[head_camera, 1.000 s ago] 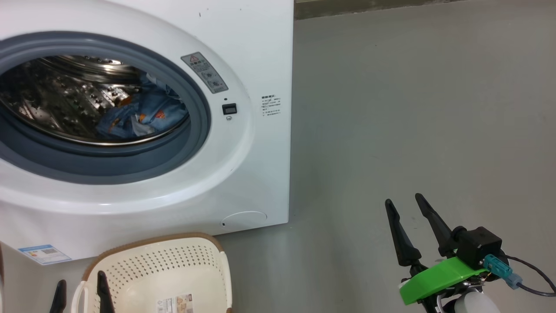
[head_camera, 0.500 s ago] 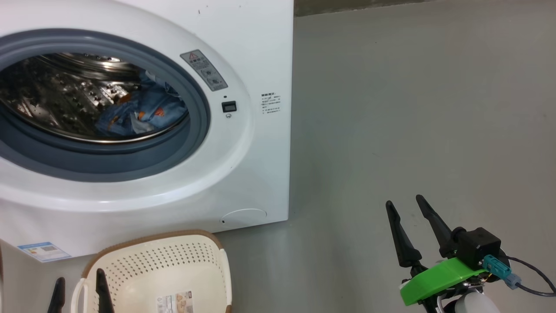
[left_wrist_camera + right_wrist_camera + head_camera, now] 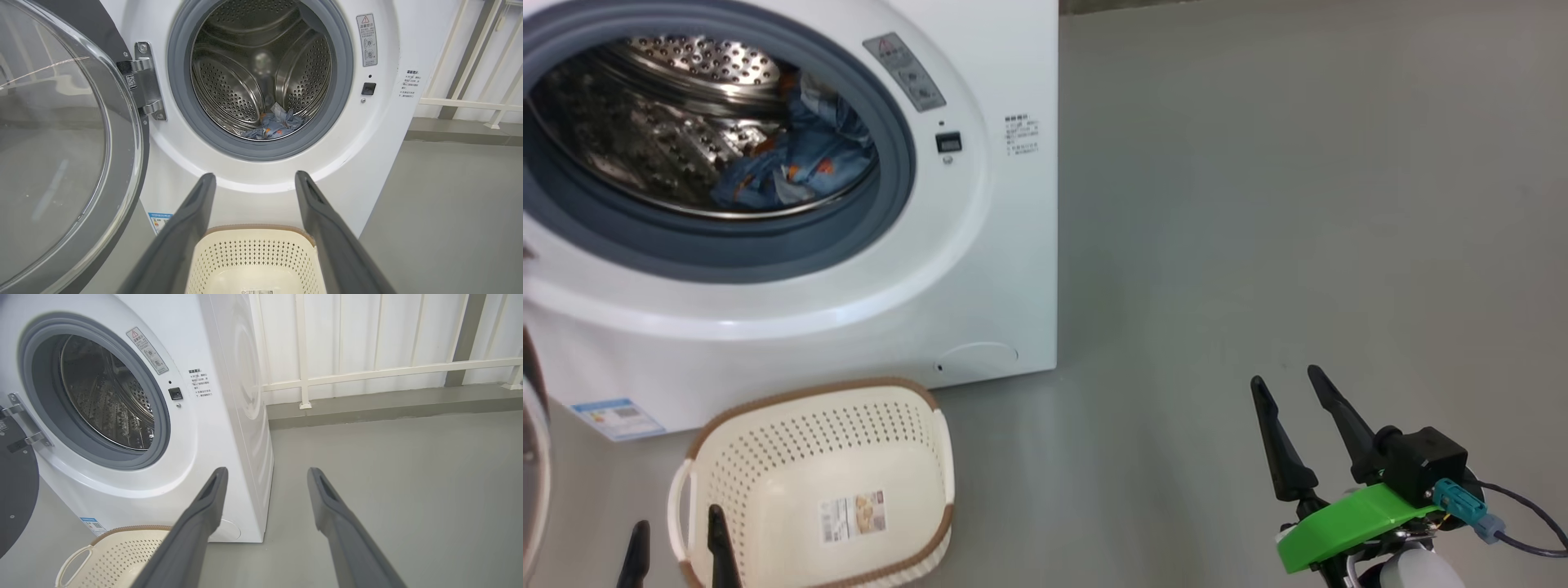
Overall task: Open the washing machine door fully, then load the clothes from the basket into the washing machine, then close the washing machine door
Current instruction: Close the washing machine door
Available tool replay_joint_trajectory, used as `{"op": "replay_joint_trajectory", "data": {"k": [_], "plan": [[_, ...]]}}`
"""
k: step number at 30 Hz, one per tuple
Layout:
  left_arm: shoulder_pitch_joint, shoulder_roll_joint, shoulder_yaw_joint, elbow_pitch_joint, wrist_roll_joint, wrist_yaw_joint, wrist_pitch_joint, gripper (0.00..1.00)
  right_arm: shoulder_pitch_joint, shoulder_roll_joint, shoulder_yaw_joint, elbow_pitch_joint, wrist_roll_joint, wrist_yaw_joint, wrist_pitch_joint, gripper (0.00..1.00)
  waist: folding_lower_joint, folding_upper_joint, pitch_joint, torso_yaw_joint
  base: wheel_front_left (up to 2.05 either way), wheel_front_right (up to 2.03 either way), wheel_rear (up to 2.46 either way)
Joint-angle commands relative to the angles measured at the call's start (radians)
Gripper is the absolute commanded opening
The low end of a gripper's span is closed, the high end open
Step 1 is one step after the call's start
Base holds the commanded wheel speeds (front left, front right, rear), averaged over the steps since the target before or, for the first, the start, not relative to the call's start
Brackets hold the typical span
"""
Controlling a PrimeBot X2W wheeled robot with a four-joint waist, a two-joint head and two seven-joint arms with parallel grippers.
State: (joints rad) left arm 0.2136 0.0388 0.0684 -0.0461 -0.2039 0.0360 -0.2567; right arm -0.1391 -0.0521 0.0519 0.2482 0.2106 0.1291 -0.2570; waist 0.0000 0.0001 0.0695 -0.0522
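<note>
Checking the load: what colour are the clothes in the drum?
Light blue fabric clothes with orange-brown prints; clearest in head view.

No wording is legible. The washing machine [image 3: 1013, 269] front bears a grey warning sticker [image 3: 366, 39] with a red triangle sign, a block of small black print [image 3: 409, 83] and a blue sticker [image 3: 617, 418]. A QR label [image 3: 131, 81] sits by the hinge [image 3: 149, 83], and a printed label [image 3: 852, 516] lies on the floor of the basket [image 3: 792, 445].

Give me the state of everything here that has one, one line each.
washing machine door: wide open.
washing machine: drum exposed, loaded.
clothes: lying inside the drum.
basket: upright on the floor, empty.
left gripper: open, holding nothing.
right gripper: open, holding nothing.
</note>
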Motion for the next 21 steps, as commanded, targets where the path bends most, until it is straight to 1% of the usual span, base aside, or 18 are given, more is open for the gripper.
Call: {"op": "replay_joint_trajectory", "data": {"k": [1,5,9,16,21], "plan": [[-0.046,0.011,0.033,-0.021,0.006,-0.002,-0.005,1.0,-0.005,0.002,0.02,-0.025,-0.009,0.002,-0.005,1.0,0.0,-0.0001,0.0,0.0,-1.72,1.72,0.0],[-0.049,0.011,0.032,-0.021,0.008,-0.001,-0.005,1.0,-0.004,0.002,0.017,-0.027,-0.01,0.002,-0.005,1.0,0.0,-0.0001,0.0,0.002,-1.38,1.38,0.0],[-0.054,0.011,0.031,-0.018,0.007,-0.003,-0.005,1.0,-0.003,0.002,0.016,-0.03,-0.011,0.002,-0.005,1.0,0.0,-0.0001,0.002,0.006,-0.84,0.84,0.0],[-0.06,0.011,0.028,-0.01,-0.002,-0.011,-0.005,1.0,-0.001,0.002,0.015,-0.034,-0.013,0.002,-0.005,1.0,0.0,-0.0001,0.001,0.019,-0.17,0.17,0.0],[-0.064,0.011,0.029,-0.004,-0.008,-0.011,-0.005,1.0,0.003,0.002,0.011,-0.034,-0.021,0.002,-0.005,1.0,0.0,-0.0001,0.0,0.055,0.0,0.0,0.0]]}}
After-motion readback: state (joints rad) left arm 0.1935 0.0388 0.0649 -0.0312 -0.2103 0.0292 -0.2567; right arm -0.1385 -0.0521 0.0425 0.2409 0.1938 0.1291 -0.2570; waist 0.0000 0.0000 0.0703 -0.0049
